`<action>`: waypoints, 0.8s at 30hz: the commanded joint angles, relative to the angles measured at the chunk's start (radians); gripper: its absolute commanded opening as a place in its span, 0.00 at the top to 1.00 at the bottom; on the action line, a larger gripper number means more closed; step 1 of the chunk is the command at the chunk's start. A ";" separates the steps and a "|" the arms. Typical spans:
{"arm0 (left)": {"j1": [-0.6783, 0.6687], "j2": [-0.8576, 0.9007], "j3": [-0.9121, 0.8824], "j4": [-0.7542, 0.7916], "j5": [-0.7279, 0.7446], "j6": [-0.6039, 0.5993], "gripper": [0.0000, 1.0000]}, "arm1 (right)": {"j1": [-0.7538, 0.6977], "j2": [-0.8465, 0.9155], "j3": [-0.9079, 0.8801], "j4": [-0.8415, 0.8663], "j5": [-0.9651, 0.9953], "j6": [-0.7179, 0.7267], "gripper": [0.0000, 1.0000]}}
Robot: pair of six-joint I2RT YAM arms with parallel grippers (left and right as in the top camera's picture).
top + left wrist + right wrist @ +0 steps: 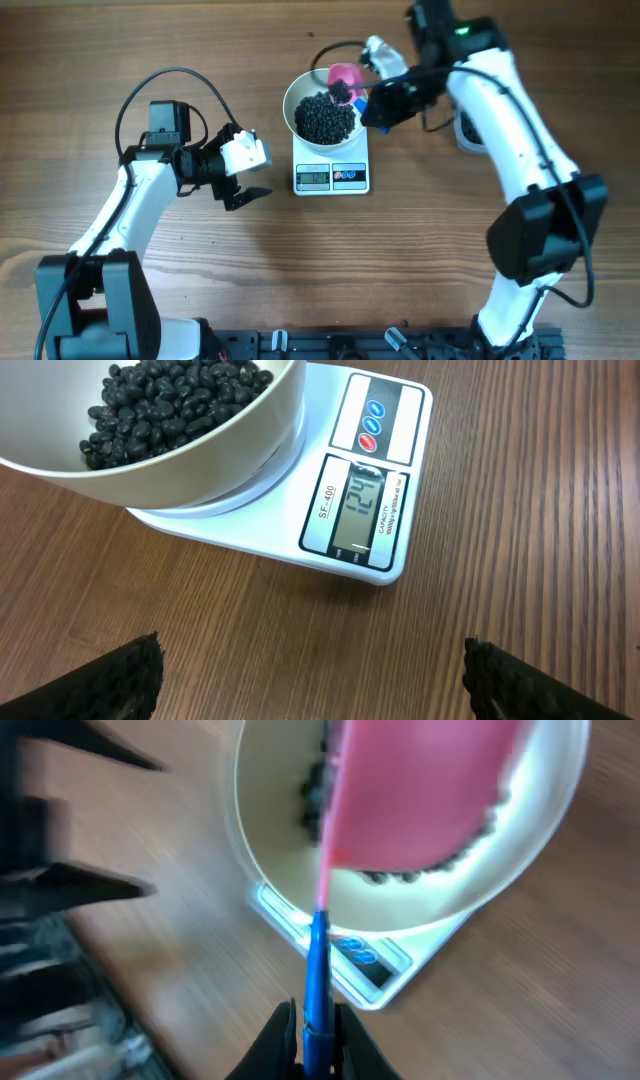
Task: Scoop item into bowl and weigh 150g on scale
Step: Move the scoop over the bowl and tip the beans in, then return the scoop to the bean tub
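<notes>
Right claw (316, 1020) pinches the pink scoop (420, 790) above the bowl (262, 870); left claw (312, 656) gapes empty.

light: bright, even | shadows: soft | right wrist view — motion-blurred

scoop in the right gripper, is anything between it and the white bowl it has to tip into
Nothing visible does. The pink scoop, blue handle pinched in the right gripper, hangs right over the open white bowl on the scale, with only black beans below it. The left gripper is off to the side.
</notes>
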State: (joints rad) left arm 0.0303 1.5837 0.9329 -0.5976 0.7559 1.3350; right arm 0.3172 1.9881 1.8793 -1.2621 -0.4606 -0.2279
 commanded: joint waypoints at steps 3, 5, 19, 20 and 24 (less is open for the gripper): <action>0.005 -0.020 -0.003 0.000 0.001 0.019 0.00 | 0.196 -0.014 0.021 0.048 0.650 0.103 0.96; 0.005 -0.020 -0.003 0.000 0.001 0.019 0.00 | 0.246 -0.014 0.021 0.058 0.791 0.096 0.96; 0.005 -0.020 -0.003 0.000 0.001 0.019 0.00 | 0.193 -0.059 0.034 0.096 0.612 0.048 0.96; 0.005 -0.020 -0.003 0.000 0.001 0.019 0.00 | 0.141 -0.084 0.045 0.091 0.550 0.048 0.96; 0.005 -0.020 -0.003 0.000 0.001 0.019 0.00 | -0.064 -0.167 0.055 0.007 0.406 0.047 0.96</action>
State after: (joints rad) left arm 0.0303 1.5837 0.9329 -0.5983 0.7563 1.3350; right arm 0.3561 1.9041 1.9007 -1.2079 0.0711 -0.1905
